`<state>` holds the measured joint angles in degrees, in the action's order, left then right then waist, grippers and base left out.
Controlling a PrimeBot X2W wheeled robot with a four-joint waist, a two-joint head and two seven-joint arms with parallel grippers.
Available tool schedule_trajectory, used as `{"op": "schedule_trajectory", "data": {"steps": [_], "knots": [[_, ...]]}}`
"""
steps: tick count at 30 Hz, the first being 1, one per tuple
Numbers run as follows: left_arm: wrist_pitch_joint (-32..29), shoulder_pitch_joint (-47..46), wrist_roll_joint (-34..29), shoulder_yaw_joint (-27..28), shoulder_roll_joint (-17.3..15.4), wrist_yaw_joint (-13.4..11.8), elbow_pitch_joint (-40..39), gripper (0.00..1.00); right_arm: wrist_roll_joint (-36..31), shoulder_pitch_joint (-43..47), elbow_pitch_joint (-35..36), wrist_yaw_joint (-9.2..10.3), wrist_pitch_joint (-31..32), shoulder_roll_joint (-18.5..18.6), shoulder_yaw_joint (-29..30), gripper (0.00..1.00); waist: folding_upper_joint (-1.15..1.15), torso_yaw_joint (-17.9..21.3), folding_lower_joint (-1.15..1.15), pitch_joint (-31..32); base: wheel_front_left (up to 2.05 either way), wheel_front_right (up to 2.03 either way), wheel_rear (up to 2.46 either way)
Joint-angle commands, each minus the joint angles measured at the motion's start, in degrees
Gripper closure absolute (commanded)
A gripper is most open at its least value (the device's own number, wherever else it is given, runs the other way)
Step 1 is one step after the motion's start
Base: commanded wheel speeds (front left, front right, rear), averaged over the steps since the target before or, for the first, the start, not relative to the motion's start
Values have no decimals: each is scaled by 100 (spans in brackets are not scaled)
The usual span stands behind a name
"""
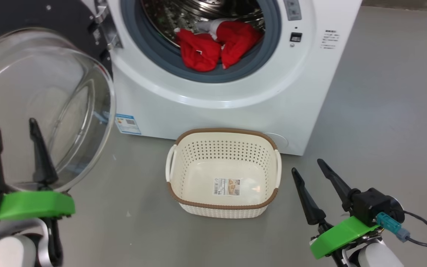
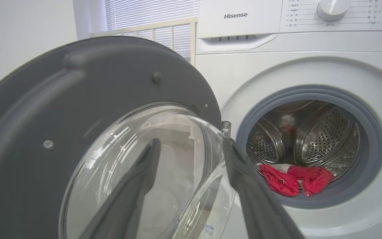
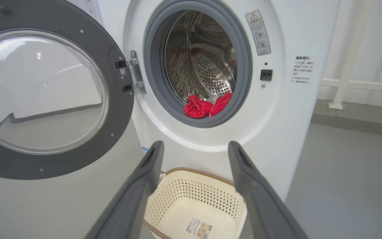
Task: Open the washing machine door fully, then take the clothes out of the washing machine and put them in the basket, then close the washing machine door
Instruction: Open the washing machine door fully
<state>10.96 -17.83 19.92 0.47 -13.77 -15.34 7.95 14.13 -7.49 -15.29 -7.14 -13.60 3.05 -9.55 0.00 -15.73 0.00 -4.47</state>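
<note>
The left gripper (image 1: 13, 124) with two long dark fingers is closest, at the lower left. Its jaws are wide apart and hold nothing. Its fingers stand up in front of the clear glass of the door. The right gripper (image 1: 306, 165), at the lower right, also has wide jaws and holds nothing. It hangs over the grey floor (image 1: 384, 92), just to the right of the basket.

The big white washing machine (image 1: 235, 111) stands at the back. Its large round door with the black rim and bulging glass bowl (image 1: 50, 92) is swung open to the left. A grey rubber ring (image 1: 213, 76) goes around the hole. The shiny steel drum with little holes (image 3: 207, 66) is inside.

The small cream plastic basket with a brown rim (image 1: 222, 130) sits on the floor, just in front of the machine. A sticker (image 1: 227, 186) lies on its bottom.

The bright red clothes with white bits (image 1: 202, 48) lie low in the drum, at the front by the grey ring.

A small blue label (image 1: 127, 124) is low on the machine's front.
</note>
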Motion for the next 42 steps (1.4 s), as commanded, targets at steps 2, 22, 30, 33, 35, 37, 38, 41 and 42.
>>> {"op": "schedule_trajectory", "data": {"steps": [2,22,30,33,35,37,38,41,42], "knots": [[-47,85,82,140,-160,83,-518,0,45,-295,106,-35,-76,-17,-31,0,0,193,0,-12,0,0,0],[-129,1018,552,-428,-102,832,-1336,0,-134,-326,513,-35,-139,-17,648,0,0,1573,0,9,0,0,0],[48,1363,637,-349,-115,870,-1354,0,28,-113,815,-35,-140,-17,415,0,0,2012,0,102,0,0,0],[138,1612,608,-286,-124,820,-1377,0,28,44,893,-35,-140,-17,425,0,0,2140,0,229,0,0,0],[171,1734,591,-277,-129,813,-1369,0,16,119,911,-35,-140,-17,436,0,0,2175,0,305,0,0,0],[190,1861,530,-279,-162,789,-1327,0,6,195,928,-35,-140,-17,481,0,0,2204,0,373,0,0,0],[202,1912,522,-282,-163,789,-1323,0,0,231,936,-35,-140,-17,499,0,0,2212,0,387,0,0,0],[224,2028,501,-279,-166,767,-1306,0,-25,328,960,-35,-140,-17,568,0,0,2228,0,421,0,0,0],[233,2059,497,-278,-164,763,-1300,0,-31,357,971,-35,-140,-17,579,0,0,2232,0,430,0,0,0]]}}
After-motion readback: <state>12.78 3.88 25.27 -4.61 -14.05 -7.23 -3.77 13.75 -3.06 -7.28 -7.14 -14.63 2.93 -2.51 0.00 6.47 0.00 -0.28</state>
